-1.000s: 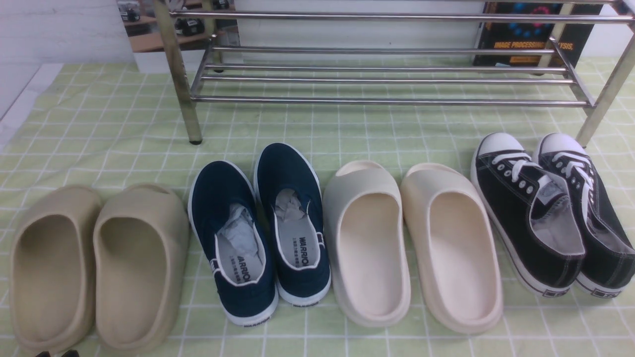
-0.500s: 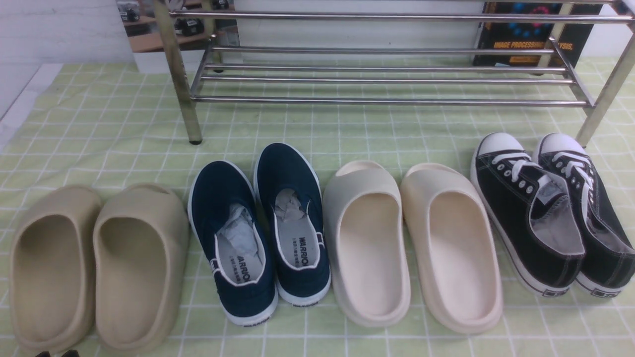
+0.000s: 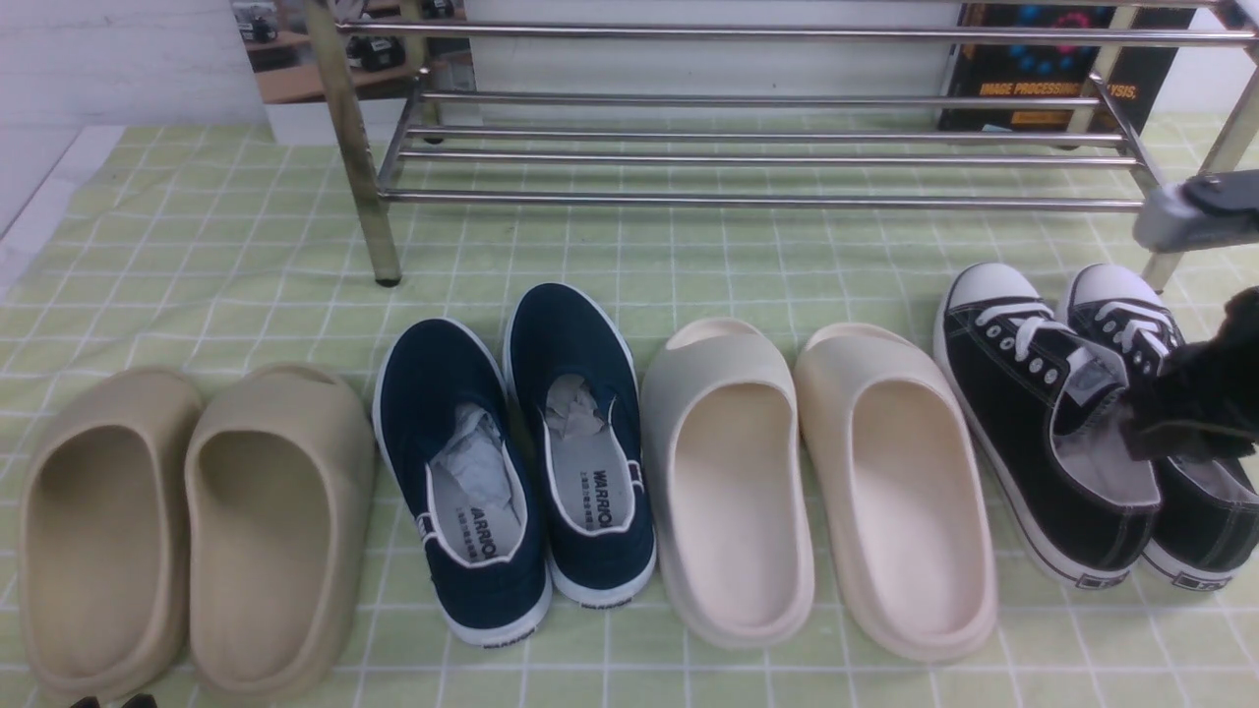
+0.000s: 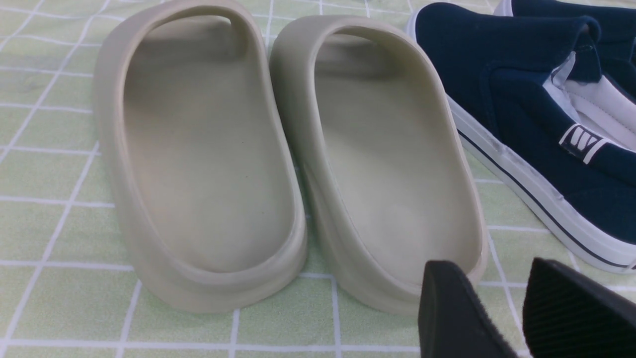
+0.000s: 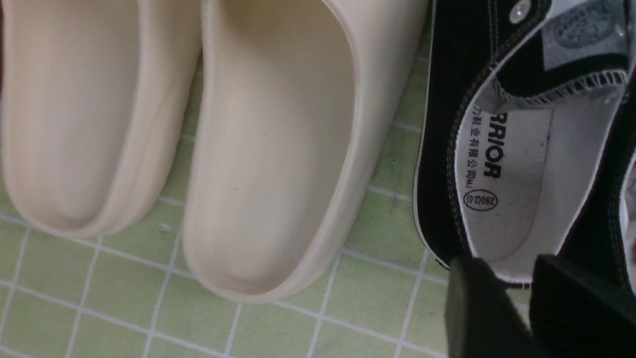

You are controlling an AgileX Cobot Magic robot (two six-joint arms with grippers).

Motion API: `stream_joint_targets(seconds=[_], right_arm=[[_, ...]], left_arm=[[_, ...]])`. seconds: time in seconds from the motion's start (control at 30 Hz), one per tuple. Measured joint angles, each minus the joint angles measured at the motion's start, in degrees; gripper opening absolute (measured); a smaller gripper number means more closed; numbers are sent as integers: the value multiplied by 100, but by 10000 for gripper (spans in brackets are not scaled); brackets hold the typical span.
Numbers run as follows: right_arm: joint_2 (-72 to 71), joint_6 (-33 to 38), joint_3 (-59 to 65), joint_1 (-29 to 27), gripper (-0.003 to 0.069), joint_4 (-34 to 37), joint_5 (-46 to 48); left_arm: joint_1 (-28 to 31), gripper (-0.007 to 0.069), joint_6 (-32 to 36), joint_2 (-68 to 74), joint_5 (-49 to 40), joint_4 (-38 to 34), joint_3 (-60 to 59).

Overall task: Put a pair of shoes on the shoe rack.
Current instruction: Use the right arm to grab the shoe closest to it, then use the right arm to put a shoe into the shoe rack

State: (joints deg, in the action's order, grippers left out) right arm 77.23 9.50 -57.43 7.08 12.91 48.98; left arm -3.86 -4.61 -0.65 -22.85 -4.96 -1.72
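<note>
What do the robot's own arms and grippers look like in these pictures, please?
The right arm shows a rounded grey piece with a dark cap. The right gripper has dark, blurred fingers. The left gripper has black, blunt-ended fingers with fine ridges. No markings can be made out, and the rest is out of frame.

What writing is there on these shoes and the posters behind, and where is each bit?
"WARRIOR": insoles of the navy slip-ons
"RRIOR", "250(2.0)": insole of a black sneaker
"IMAGE PROCESSING": dark poster, partly hidden by the rack
Heel labels: too small to read
</note>
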Motion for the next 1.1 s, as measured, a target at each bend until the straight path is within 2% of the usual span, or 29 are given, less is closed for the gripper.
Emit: stream_joint_targets(seconds=[0.07, 0.1, 0.13, 0.2, 0.3, 0.4, 0.53, 0.57, 0.6, 0.63, 0.73, 0.8, 0.93, 1.1], right_arm=[[367, -116, -172, 46, 395, -333, -40], [471, -139, -207, 46, 444, -406, -85], [525, -145, -208, 46, 454, -432, -94], [880, -162, -234, 56, 536, -426, -284], [1168, -171, -234, 123, 558, -340, -538], [1624, -171, -240, 218, 525, -294, -1041], [2263, -176, -252, 237, 309, -294, -1680], [2263, -173, -252, 237, 295, -294, -1680], [2331, -183, -272, 245, 176, -225, -1684], [2325, -192, -279, 266, 101, -214, -1666], [2283, -293, -332, 274, 11, -171, -1567], [2242, -356, -380, 274, 10, -187, -1444], [1992, -471, -988, 269, 16, -261, -475], [2133, -362, -2161, 286, 16, -295, 179]], left_arm=[[0, 238, 0, 0, 0, 0, 0], [0, 238, 0, 0, 0, 0, 0], [0, 238, 0, 0, 0, 0, 0], [0, 238, 0, 0, 0, 0, 0], [0, 238, 0, 0, 0, 0, 0], [0, 238, 0, 0, 0, 0, 0], [0, 238, 0, 0, 0, 0, 0], [0, 238, 0, 0, 0, 0, 0], [0, 238, 0, 0, 0, 0, 0], [0, 238, 0, 0, 0, 0, 0], [0, 238, 0, 0, 0, 0, 0], [0, 238, 0, 0, 0, 0, 0], [0, 238, 0, 0, 0, 0, 0], [0, 238, 0, 0, 0, 0, 0]])
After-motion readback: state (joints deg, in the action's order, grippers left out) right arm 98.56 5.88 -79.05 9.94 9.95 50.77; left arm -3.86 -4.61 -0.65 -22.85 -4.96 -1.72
